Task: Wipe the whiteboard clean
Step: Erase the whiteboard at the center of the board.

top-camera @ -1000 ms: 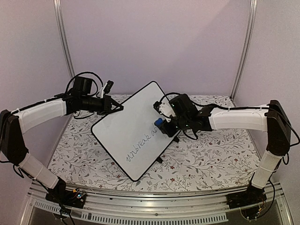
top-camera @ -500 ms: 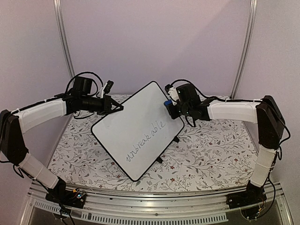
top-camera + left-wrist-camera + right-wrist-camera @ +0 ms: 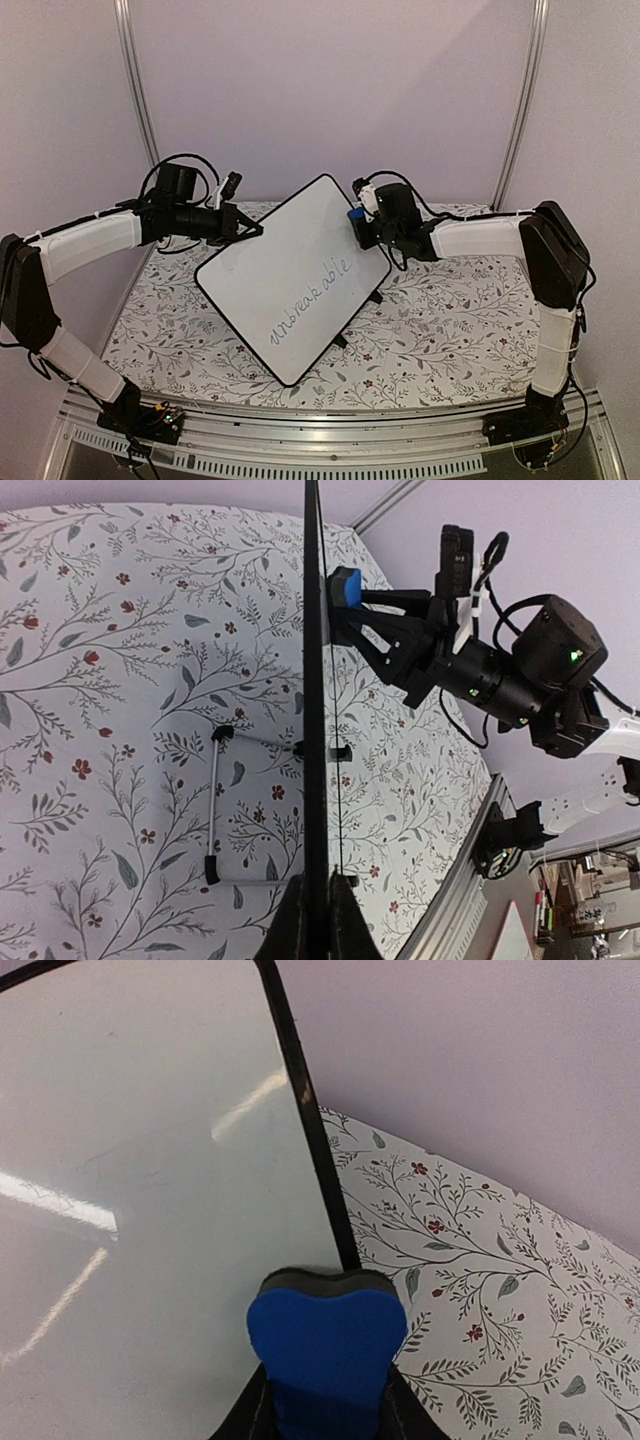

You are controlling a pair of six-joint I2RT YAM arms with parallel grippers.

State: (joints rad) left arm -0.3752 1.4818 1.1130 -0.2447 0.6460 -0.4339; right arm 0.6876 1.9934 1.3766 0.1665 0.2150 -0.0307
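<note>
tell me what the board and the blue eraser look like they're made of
Board: smooth glossy white sheet, likely coated metal or plastic, since light streaks reflect off it; its thin black rim looks plastic. Eraser: matte blue, probably foam, with a darker grey felt-like layer at its tip; it looks soft where it dents.

The whiteboard [image 3: 150,1160] stands in my way left of the right gripper [image 3: 326,1412]'s jaws; rightward I have free room over the table [image 3: 490,1290].

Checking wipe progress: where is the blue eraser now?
Top view: the blue eraser sits in the right end effector at the upper right edge of the whiteboard.
</note>
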